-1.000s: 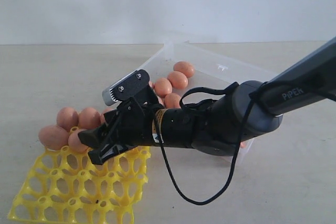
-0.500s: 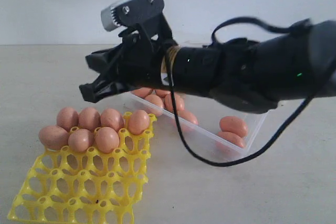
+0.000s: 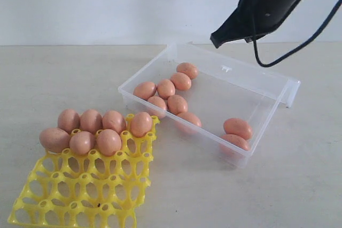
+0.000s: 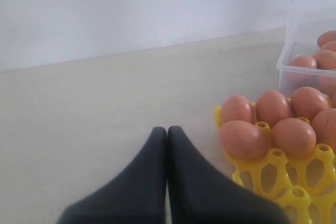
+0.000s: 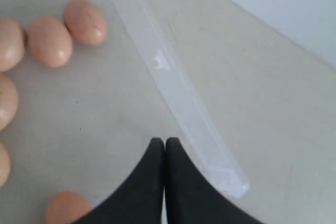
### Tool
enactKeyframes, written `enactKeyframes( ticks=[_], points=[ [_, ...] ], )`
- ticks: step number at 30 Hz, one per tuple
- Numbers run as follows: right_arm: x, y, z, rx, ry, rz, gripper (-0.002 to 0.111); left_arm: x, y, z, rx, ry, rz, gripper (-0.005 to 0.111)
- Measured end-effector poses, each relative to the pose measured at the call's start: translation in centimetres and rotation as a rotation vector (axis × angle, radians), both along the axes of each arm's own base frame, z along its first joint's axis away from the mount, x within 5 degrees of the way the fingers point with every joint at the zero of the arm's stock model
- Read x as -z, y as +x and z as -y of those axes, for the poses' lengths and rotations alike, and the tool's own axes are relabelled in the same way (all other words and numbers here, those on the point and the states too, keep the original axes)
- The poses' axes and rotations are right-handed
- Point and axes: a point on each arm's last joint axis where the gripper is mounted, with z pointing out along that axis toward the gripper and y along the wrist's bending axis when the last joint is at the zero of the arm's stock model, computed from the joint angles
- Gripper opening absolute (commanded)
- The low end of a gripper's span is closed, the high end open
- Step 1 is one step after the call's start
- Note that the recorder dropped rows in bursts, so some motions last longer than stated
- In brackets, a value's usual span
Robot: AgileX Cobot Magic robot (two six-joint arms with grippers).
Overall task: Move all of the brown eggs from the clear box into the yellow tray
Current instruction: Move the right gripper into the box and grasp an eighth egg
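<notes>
The yellow tray lies at the front left with several brown eggs in its back cups. The clear box sits in the middle and holds several more brown eggs. My right gripper hangs high above the box's far side, shut and empty. In the right wrist view its tips are pressed together over the box floor, with eggs off to one side. My left gripper is shut and empty above bare table, beside the tray and its eggs. The exterior view does not show it.
The box's clear lid lies open along its back edge and appears as a strip in the right wrist view. A white wall stands behind the beige table. The box's corner shows beyond the tray.
My right gripper was open over the tray. It has left an egg there, shut, and swung up and to the right, above the box.
</notes>
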Motion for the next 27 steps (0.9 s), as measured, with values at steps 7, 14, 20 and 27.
enactKeyframes(
  ticks=[7,14,20,27],
  points=[
    [3.2,1.8,0.8,-0.065,0.175,-0.485,0.000,0.0,0.0,0.0,0.000,0.000,0.000,-0.004],
    [6.3,1.9,-0.8,-0.198,0.136,-0.604,0.006,0.0,0.0,0.0,0.000,0.000,0.000,-0.004],
    [6.6,1.6,-1.0,-0.251,0.113,-0.634,0.047,0.0,0.0,0.0,0.000,0.000,0.000,-0.004],
    [6.6,2.3,-1.2,-0.255,0.128,-0.561,0.058,0.0,0.0,0.0,0.000,0.000,0.000,-0.004]
  ],
)
